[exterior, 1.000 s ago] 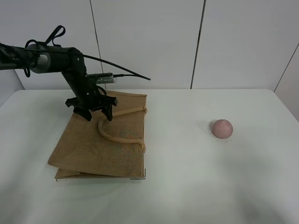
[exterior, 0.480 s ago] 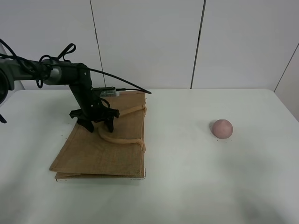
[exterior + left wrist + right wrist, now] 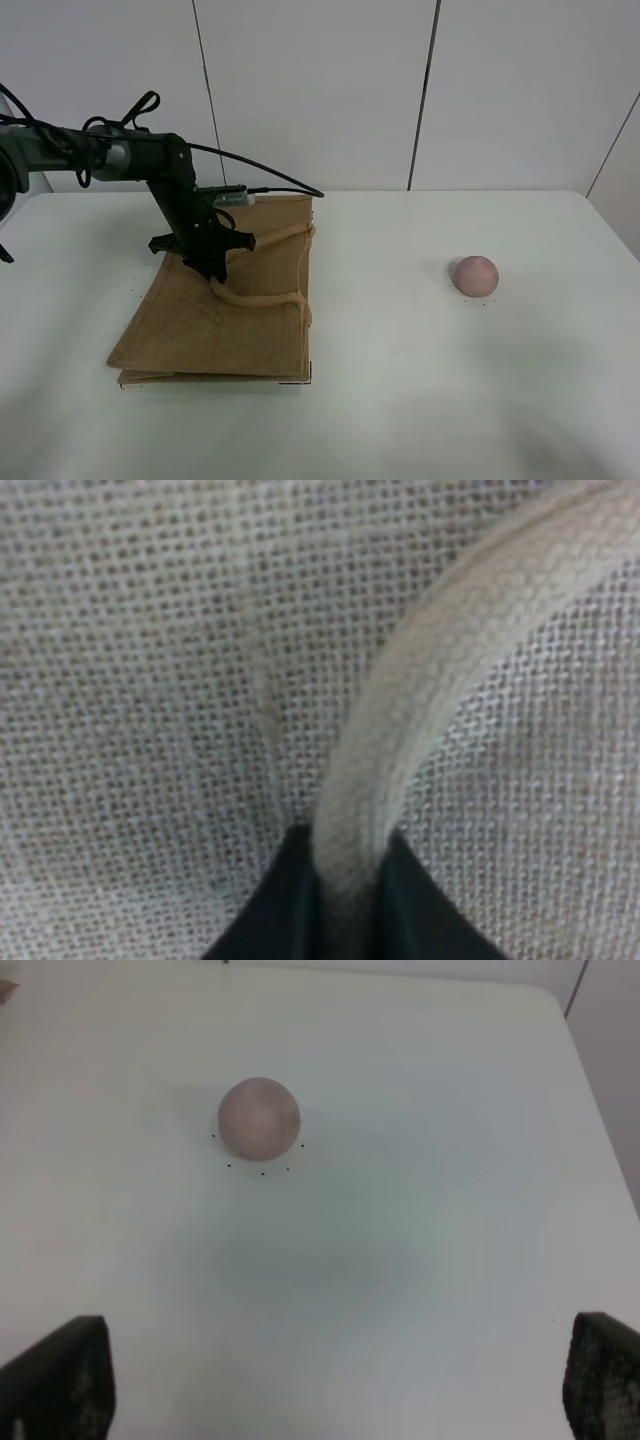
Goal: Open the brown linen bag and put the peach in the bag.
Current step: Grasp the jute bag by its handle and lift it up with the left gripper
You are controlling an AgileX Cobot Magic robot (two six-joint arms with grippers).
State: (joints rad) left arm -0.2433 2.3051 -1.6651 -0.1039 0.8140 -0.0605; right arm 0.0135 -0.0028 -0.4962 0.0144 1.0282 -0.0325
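The brown linen bag lies flat on the left of the white table, with its beige loop handles on top. My left gripper presses down on the bag's upper part, shut on one handle. In the left wrist view the handle runs between the two dark fingertips of the left gripper. The peach sits alone on the right of the table. In the right wrist view, my right gripper is open and empty, well short of the peach.
The white table ends at a white panelled wall behind. Its right edge runs well to the right of the peach. The left arm's cable arches above the bag's far edge. The right arm is out of the exterior high view.
My left gripper came down onto the bag and its jaws closed on the beige handle. The bag's top layer settled flatter. The peach has not moved.
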